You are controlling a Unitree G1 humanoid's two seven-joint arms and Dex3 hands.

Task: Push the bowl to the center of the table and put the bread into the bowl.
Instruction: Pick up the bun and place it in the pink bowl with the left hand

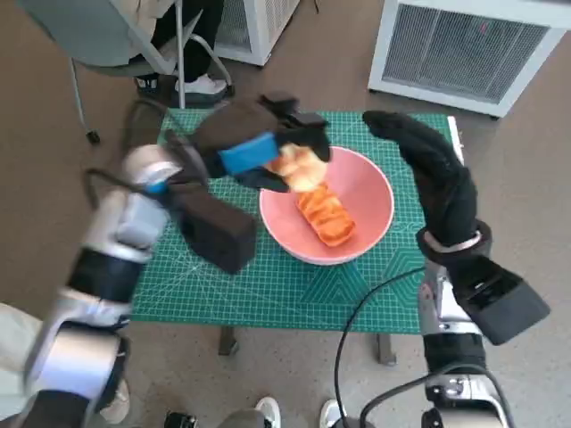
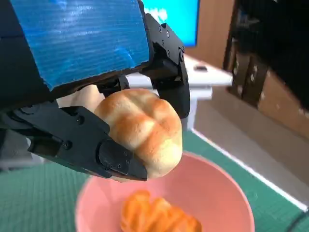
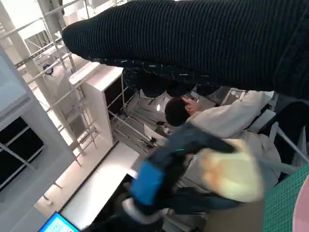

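A pink bowl (image 1: 366,192) sits on the green mat, right of the middle, with an orange ridged bread (image 1: 326,217) lying inside it. My left hand (image 1: 259,152) hovers over the bowl's left rim and grips a pale round bread roll (image 1: 297,167). The left wrist view shows that roll (image 2: 142,130) pinched between black fingers (image 2: 82,145), above the bowl (image 2: 219,188) and the orange bread (image 2: 159,217). My right hand (image 1: 428,165), in its black glove, is beside the bowl's right rim with fingers stretched out and nothing in it. The right wrist view shows the roll (image 3: 231,174) blurred.
The green cutting mat (image 1: 223,285) covers the small table. A chair and a person's legs (image 1: 183,40) stand behind the table's far left. White units (image 1: 468,49) stand on the floor at the back right. A person (image 3: 212,121) sits in the right wrist view.
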